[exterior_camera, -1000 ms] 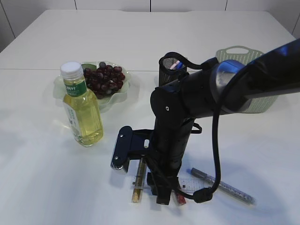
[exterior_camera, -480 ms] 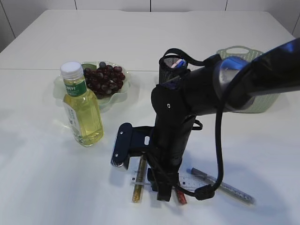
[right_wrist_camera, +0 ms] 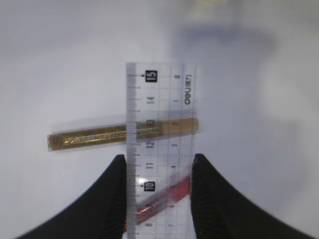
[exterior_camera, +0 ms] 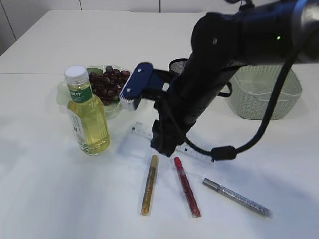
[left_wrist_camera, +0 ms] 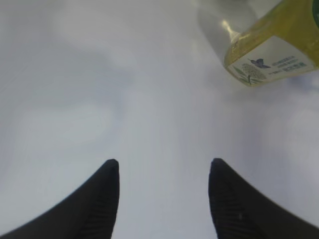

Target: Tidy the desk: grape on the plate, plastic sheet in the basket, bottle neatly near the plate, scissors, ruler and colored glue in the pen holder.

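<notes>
My right gripper (right_wrist_camera: 158, 164) is shut on the clear ruler (right_wrist_camera: 159, 124), one finger on each long edge. In the exterior view the ruler (exterior_camera: 197, 153) hangs flat above the table under the right arm. Below it lie the gold glue (exterior_camera: 148, 185), red glue (exterior_camera: 187, 186) and silver glue (exterior_camera: 237, 197). The bottle (exterior_camera: 87, 117) stands upright beside the plate (exterior_camera: 134, 97), which holds the grape bunch (exterior_camera: 109, 84). The pen holder (exterior_camera: 178, 67) is mostly hidden behind the arm. My left gripper (left_wrist_camera: 163, 167) is open over bare table, with the bottle (left_wrist_camera: 274, 45) ahead to its right. Scissors and plastic sheet are out of view.
The green basket (exterior_camera: 264, 92) stands at the back right, partly behind the right arm. The blue wrist camera block (exterior_camera: 137, 84) hovers close to the plate. White table stretches to the front left and along the far side.
The right arm has risen and swung back from among the glue pens, carrying the ruler up with it. The gold and red glue now lie uncovered.
</notes>
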Controlling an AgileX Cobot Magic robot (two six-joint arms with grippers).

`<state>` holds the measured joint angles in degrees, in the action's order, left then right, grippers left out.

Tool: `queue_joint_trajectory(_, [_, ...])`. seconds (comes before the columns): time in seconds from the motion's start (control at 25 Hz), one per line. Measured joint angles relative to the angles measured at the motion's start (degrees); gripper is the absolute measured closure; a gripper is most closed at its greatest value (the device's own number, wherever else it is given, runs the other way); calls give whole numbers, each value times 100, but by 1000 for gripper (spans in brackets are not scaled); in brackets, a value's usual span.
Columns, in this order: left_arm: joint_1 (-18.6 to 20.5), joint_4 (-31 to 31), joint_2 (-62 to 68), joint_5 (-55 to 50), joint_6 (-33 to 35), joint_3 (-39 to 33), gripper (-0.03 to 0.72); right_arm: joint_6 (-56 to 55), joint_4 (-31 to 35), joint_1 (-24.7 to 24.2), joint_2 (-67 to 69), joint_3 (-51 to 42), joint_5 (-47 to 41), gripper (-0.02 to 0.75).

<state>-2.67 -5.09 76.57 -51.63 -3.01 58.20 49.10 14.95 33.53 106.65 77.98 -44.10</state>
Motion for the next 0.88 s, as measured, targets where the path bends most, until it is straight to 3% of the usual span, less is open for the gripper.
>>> queue_joint_trajectory(0.16, [0, 0, 0, 0, 0, 0, 273, 142, 908, -566, -25, 428, 14, 432])
queue_joint_trajectory(0.52, [0, 0, 0, -32, 0, 0, 273, 2164, 4325, -1854, -25, 978, 200, 432])
queue_joint_trajectory(0.88, [0, 0, 0, -44, 0, 0, 273, 4460, 6694, -2205, 40, 982, 714, 432])
